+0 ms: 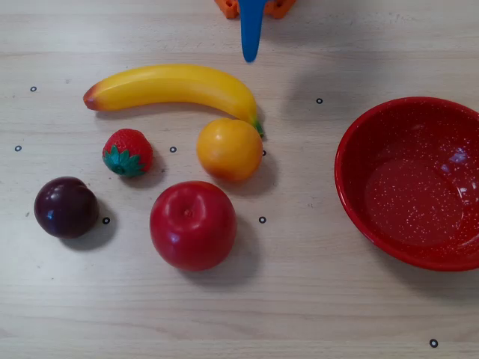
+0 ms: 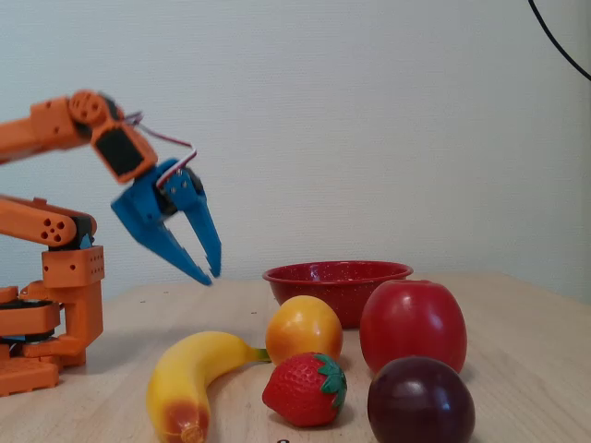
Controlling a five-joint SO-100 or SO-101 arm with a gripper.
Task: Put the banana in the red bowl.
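Yellow, the banana (image 1: 176, 84) lies flat on the desk (image 1: 299, 299), long axis left to right in the overhead view, reddish tip left, stem touching the orange (image 1: 230, 149). The blue tool (image 2: 211, 273) hangs above, slightly open and empty. The red bowl (image 1: 352, 187) sits well right.

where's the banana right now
In the overhead view the banana lies on the table at upper left, its stem end beside the orange fruit, with the strawberry just below it.

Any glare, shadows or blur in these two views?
Overhead view: sharp, soft shadows right of the fruit, a glare patch inside the red bowl. Fixed view: even light, highlights on the apple and banana, gripper slightly motion-blurred, nearest fruit slightly soft.
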